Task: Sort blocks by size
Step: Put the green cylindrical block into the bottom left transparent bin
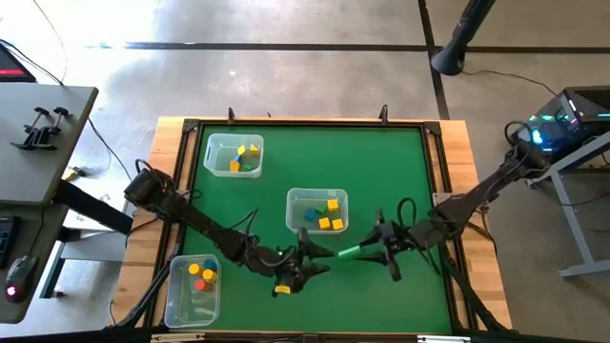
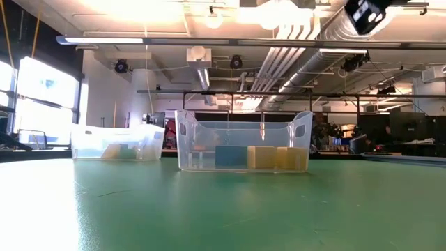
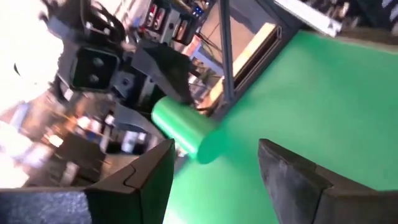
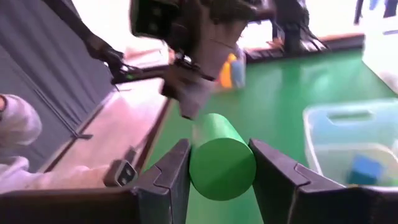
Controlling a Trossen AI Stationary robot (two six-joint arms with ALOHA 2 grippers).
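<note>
A green cylinder block (image 1: 349, 252) hangs above the mat near the table's front, with my right gripper (image 1: 368, 252) shut on it. My left gripper (image 1: 319, 255) stands open just left of the cylinder's free end (image 3: 186, 132), facing it, and its fingers touch nothing. In the right wrist view the cylinder (image 4: 221, 163) fills the gap between my fingers. A yellow tag sits on my left gripper. The other blocks lie in three clear bins. My right gripper pinches the cylinder's curved sides (image 4: 194, 163) between its two fingers, at the end nearer the table's right. The fingers come about level from the right and lie along the cylinder. The cylinder is lifted clear of the mat, roughly level, and its free end points at my left gripper.
A bin (image 1: 233, 155) with yellow blocks stands at the far left. A middle bin (image 1: 317, 211) holds yellow and blue blocks, just beyond both grippers. A near-left bin (image 1: 191, 289) holds orange, blue, yellow and red ones. Green mat (image 1: 400, 171) lies bare at the far right.
</note>
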